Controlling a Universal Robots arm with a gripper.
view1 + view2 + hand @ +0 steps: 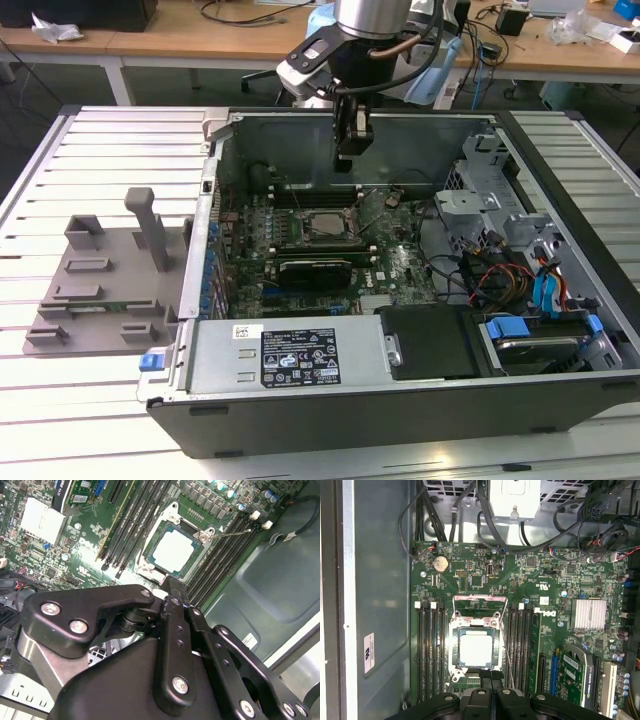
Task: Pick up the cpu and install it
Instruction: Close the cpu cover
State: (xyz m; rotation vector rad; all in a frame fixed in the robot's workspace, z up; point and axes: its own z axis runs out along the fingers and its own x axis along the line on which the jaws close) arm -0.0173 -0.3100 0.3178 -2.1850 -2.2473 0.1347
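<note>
Silvery cpu (474,650) lies seated in the socket (454,645) just beneath the gripper (345,160); black fingers (172,587) pressed together, gripping nothing.

You face an open computer case (400,415) lying on a white slatted table (70,420), green motherboard (400,265) exposed. At the exterior view's left, a grey fixture tray (110,292) with an upright post (150,235) sits beside it. A labelled box (300,355) inside looks like a power supply.
</note>
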